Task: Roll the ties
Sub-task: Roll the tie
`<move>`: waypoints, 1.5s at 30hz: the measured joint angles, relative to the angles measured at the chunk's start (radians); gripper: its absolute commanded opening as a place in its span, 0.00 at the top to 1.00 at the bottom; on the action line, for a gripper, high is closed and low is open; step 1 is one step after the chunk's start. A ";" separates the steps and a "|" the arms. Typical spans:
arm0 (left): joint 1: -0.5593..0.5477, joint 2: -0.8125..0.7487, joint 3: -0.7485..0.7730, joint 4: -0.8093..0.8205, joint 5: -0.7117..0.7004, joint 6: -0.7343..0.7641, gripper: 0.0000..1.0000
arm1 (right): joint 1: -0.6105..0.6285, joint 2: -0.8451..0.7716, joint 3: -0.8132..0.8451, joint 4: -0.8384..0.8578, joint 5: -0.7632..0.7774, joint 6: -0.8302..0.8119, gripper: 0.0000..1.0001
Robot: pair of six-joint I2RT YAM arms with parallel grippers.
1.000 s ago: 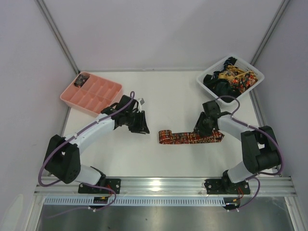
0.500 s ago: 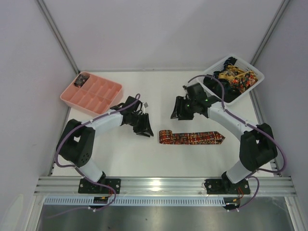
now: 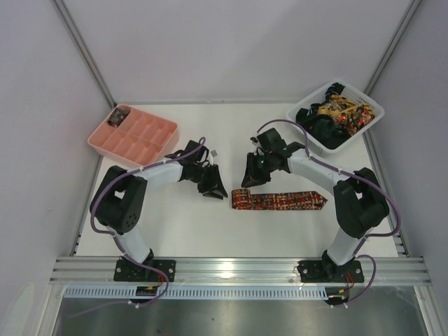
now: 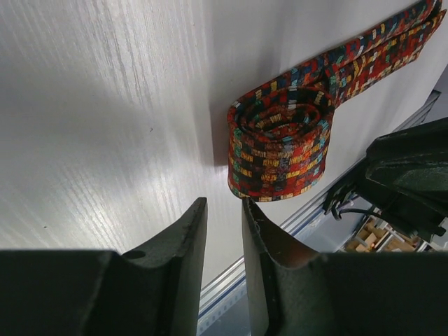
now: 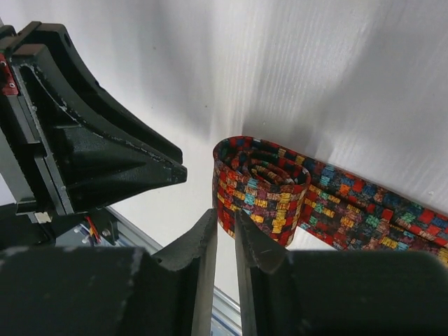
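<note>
White wood-grain desk [image 3: 231,133], pale enclosure walls [image 3: 231,49]. Half-rolled patterned tie [image 3: 278,201] lies on it; left pincer [image 3: 214,190] beside its coil [image 3: 242,199], right pincer [image 3: 246,182] just behind it, both slightly parted, grasping nothing.

Tie [image 3: 280,201]: one long narrow strip lying across the middle of the white surface [image 3: 231,133], running left to right.
Pattern: small blocks of red, orange, yellow, teal and black.
Left end: wound into a tight coil [image 4: 280,150] of several turns, joined to the flat length.
Right end: unrolled, flat, tapering to a point.
Other ties [image 3: 334,115]: a tangled heap, some dark, some patterned, in the basket [image 3: 376,108] at the far right.
</note>
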 measured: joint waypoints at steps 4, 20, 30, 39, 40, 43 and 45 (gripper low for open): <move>0.001 0.015 0.004 0.008 0.014 -0.005 0.69 | 0.004 0.024 0.000 0.008 -0.024 0.002 0.82; 0.003 0.087 0.047 0.043 0.057 -0.042 0.68 | 0.002 0.040 -0.089 0.040 -0.045 0.019 0.86; 0.003 0.114 0.051 0.081 0.103 -0.071 0.66 | -0.039 0.029 -0.156 0.078 -0.044 0.019 0.87; -0.038 0.192 0.136 0.042 0.096 -0.071 0.68 | -0.055 0.016 -0.182 0.094 -0.048 0.018 0.87; -0.044 0.198 0.145 0.038 0.093 -0.071 0.68 | -0.055 0.014 -0.183 0.094 -0.048 0.017 0.87; -0.055 0.211 0.163 0.021 0.079 -0.072 0.69 | -0.057 0.014 -0.183 0.094 -0.050 0.016 0.87; -0.056 0.214 0.167 0.004 0.055 -0.072 0.69 | -0.057 0.014 -0.183 0.096 -0.053 0.016 0.86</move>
